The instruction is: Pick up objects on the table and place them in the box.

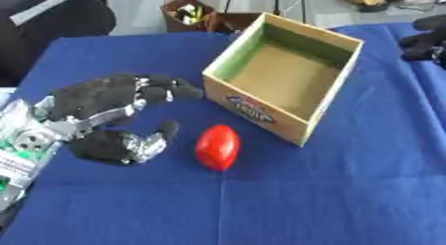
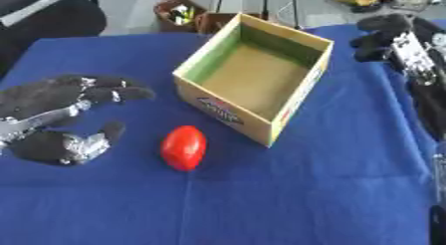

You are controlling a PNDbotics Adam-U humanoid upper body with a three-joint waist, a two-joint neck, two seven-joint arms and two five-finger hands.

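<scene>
A red egg-shaped object [image 1: 217, 147] lies on the blue tablecloth, just in front of the open cardboard box [image 1: 335, 92]. The box is empty inside, with a green inner wall on its left. My left hand [image 1: 109, 107] hovers to the left of the red object, open, its fingers stretched toward the box's near corner and its thumb [image 1: 150, 142] pointing at the object, a small gap between them. My right hand [image 2: 392, 37] shows at the upper right, beyond the box's right side, with its fingers open and nothing in them.
The blue cloth [image 1: 261, 204] covers the whole table. Behind the table's far edge stands a brown bin [image 1: 187, 12] with small items. A dark chair [image 1: 52, 20] is at the upper left.
</scene>
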